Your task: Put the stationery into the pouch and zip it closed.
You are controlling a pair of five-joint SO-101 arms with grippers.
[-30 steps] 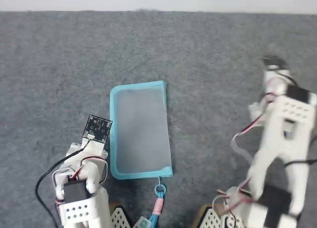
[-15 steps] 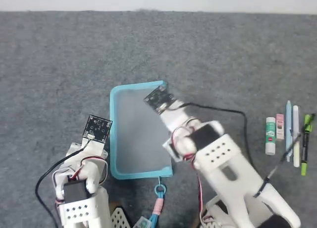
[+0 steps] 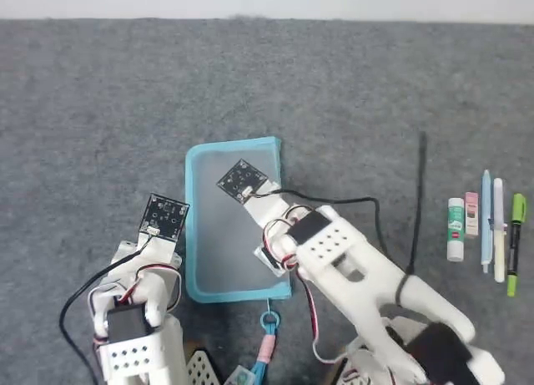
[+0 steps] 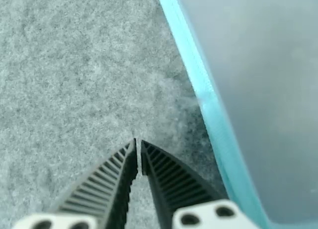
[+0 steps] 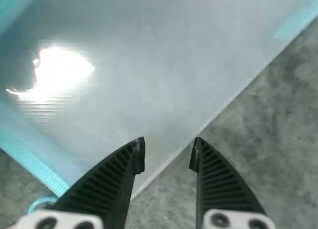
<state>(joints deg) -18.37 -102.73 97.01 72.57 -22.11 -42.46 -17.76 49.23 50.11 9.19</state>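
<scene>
The translucent pouch (image 3: 225,193) with a teal border lies flat mid-table, its zipper ring (image 3: 269,321) at the near end. Stationery is lined up at the far right: a glue stick (image 3: 455,229), a pink eraser (image 3: 471,214), a blue pen (image 3: 486,222), a white pen (image 3: 499,230) and a green highlighter (image 3: 515,243). My right gripper (image 5: 168,148) is open, its fingertips on either side of the pouch's (image 5: 149,65) edge, with nothing gripped. My left gripper (image 4: 138,144) is shut and empty over the carpet, just beside the pouch's teal edge (image 4: 198,90).
Grey carpet covers the table. A pink and blue tag (image 3: 265,352) hangs from the zipper ring near the arm bases. The right arm's black cable (image 3: 421,193) loops between the pouch and the stationery. Open carpet lies beyond the pouch.
The right arm swung from the far right across to the pouch, uncovering the stationery, then shifted slightly further over the pouch. The left arm has not moved.
</scene>
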